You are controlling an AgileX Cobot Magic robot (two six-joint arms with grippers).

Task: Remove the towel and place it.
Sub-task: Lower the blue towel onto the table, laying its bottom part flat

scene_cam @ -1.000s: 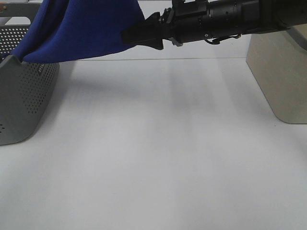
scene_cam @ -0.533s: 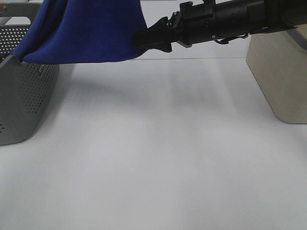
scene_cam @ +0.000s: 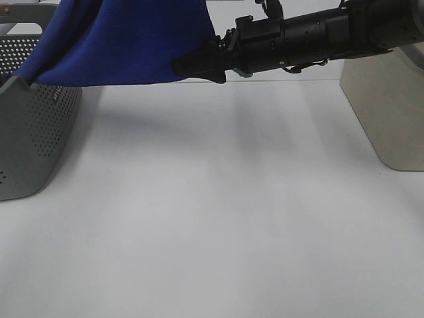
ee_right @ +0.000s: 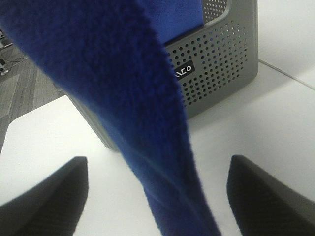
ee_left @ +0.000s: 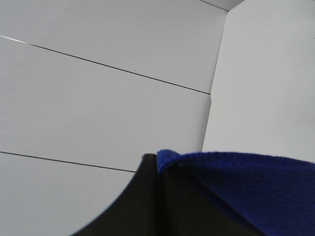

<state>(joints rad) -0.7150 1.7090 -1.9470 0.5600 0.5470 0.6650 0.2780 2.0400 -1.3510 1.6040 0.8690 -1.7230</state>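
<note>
While the towel [scene_cam: 126, 40] hangs high over the far left of the table [scene_cam: 218, 218], its lower left end trailing over the rim of the basket [scene_cam: 33, 132], the next move turns on its free right edge. The cloth's long axis runs left to right, from the basket toward the middle. The right gripper [scene_cam: 192, 65] is stretched across from the right and points left, level with the bottom hem, with its tips at that right edge. That makes it the nearer arm for a second hold.

Seen from the right wrist, a band of blue hangs between its two fingers [ee_right: 49, 196]. The jaws are spread wide and appear to touch the cloth on neither side (the fold fills the gap, so contact is hard to rule out). Nothing is gripped there yet.

The left gripper [ee_left: 151, 160] is out of the high view, somewhere above the frame. In its own wrist view it is clamped on a corner of the towel, and it carries the weight. In my judgement, closing the right jaws on this edge would let both arms lift the trailing end clear of the basket.
</note>
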